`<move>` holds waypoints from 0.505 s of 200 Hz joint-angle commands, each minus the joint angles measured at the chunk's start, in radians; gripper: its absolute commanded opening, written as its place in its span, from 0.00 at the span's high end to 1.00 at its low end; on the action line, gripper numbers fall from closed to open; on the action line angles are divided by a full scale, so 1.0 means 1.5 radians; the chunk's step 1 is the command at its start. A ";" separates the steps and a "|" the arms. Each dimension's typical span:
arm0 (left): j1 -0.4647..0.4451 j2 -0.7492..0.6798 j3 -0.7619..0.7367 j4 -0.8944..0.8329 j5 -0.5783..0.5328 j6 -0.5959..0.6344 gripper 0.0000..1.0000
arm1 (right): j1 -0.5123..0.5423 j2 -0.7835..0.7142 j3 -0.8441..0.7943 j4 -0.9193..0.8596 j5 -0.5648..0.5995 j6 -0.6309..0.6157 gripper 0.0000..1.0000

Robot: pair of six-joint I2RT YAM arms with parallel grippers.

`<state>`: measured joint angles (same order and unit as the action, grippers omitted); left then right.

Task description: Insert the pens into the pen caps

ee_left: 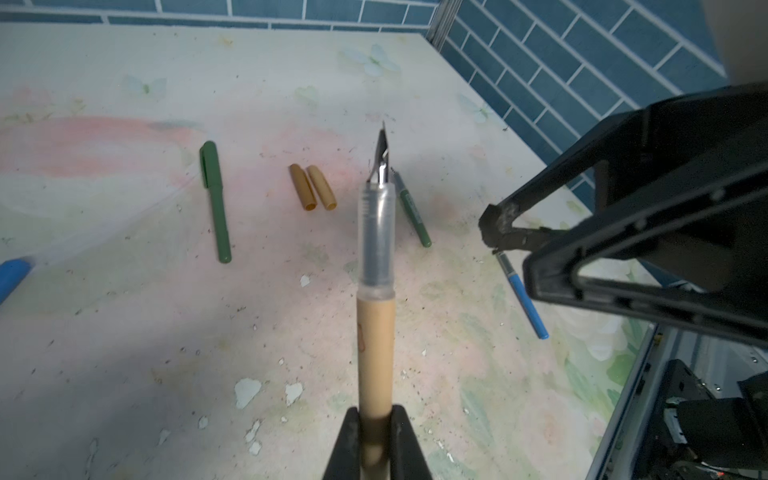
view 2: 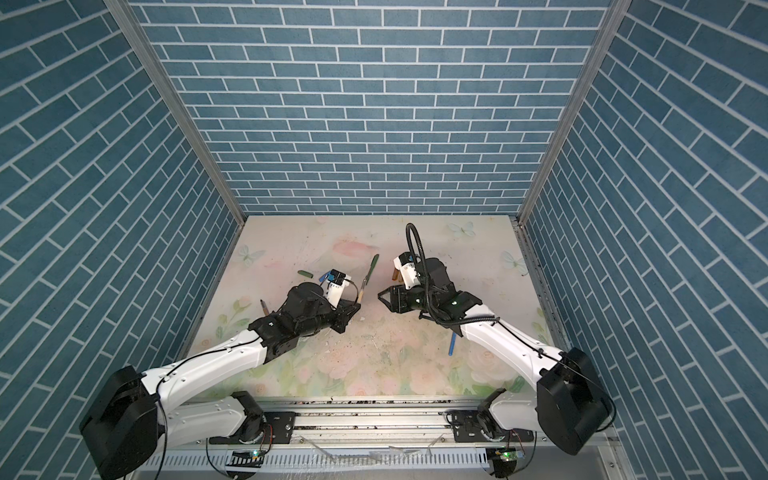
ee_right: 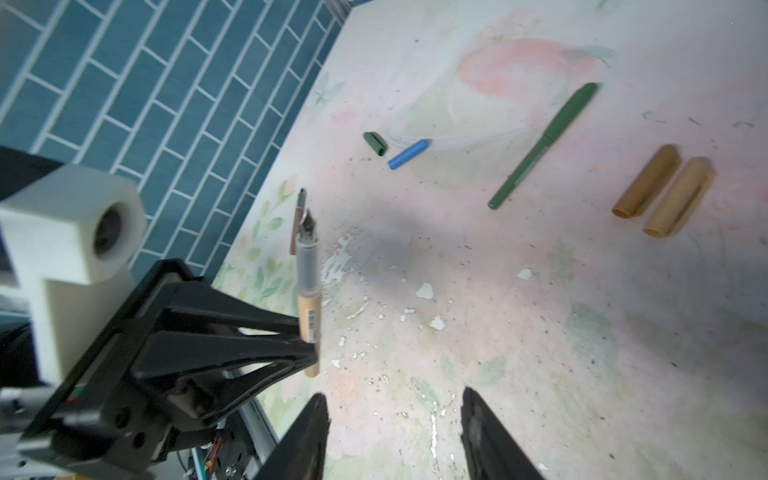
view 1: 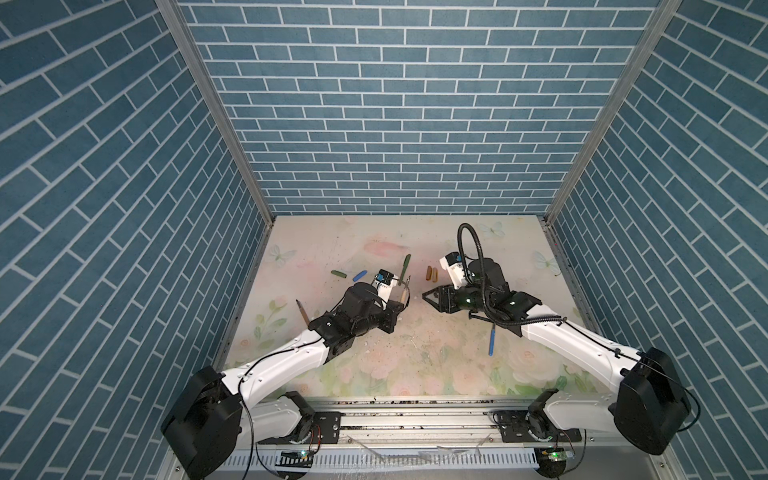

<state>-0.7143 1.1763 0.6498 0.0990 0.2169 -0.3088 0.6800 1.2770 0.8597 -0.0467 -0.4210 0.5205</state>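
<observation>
— What does the left gripper (ee_left: 376,417) hold?
— It pinches the tan pen (ee_left: 375,353) by its barrel, nib bare, above the floral table (ee_right: 540,332).
— And the right gripper (ee_right: 395,397)?
— Jaws spread, empty. The tan cap (ee_right: 677,199) lies just beside the amber cap (ee_right: 646,183).

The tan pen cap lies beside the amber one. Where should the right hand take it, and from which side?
Probably from above, at the closed rounded end of the tan pen cap, leaving its open mouth free. It lies flat, beside the amber cap, so one finger must slip between.
</observation>
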 commanded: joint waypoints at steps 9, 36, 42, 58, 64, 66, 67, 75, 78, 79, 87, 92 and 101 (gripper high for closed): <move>-0.003 0.007 0.006 0.061 0.047 0.011 1.00 | 0.005 -0.012 0.004 0.075 -0.066 0.040 0.45; -0.004 0.017 0.004 0.086 0.068 0.003 1.00 | 0.013 0.011 0.006 0.121 -0.079 0.070 0.46; -0.003 0.018 0.004 0.089 0.070 0.002 1.00 | 0.013 0.016 0.006 0.128 -0.074 0.078 0.47; -0.003 0.016 0.004 0.094 0.075 0.000 1.00 | 0.015 0.027 0.004 0.157 -0.062 0.098 0.49; -0.004 0.014 0.003 0.096 0.075 -0.001 1.00 | 0.016 0.032 0.003 0.168 -0.063 0.107 0.50; -0.003 0.014 0.002 0.097 0.076 -0.001 1.00 | 0.016 0.034 0.004 0.171 -0.063 0.109 0.51; -0.003 0.014 0.002 0.097 0.076 -0.001 1.00 | 0.016 0.034 0.004 0.173 -0.063 0.110 0.51; -0.004 0.013 0.002 0.099 0.080 -0.001 1.00 | 0.017 0.043 0.009 0.179 -0.066 0.117 0.53; -0.003 0.013 0.001 0.097 0.081 -0.001 1.00 | 0.017 0.047 0.011 0.180 -0.066 0.118 0.55; -0.003 0.012 0.001 0.098 0.082 -0.001 1.00 | 0.017 0.048 0.011 0.180 -0.067 0.119 0.55; -0.003 0.012 0.002 0.098 0.084 -0.001 1.00 | 0.018 0.057 0.018 0.180 -0.070 0.122 0.58; -0.004 0.012 0.002 0.099 0.088 -0.001 1.00 | 0.019 0.061 0.019 0.185 -0.071 0.124 0.60; -0.003 0.012 0.004 0.100 0.093 -0.001 1.00 | 0.021 0.069 0.020 0.193 -0.073 0.131 0.62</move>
<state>-0.7143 1.1992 0.6498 0.2176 0.3202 -0.3065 0.7010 1.3457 0.8577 0.1703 -0.5041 0.6582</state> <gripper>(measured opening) 0.130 0.414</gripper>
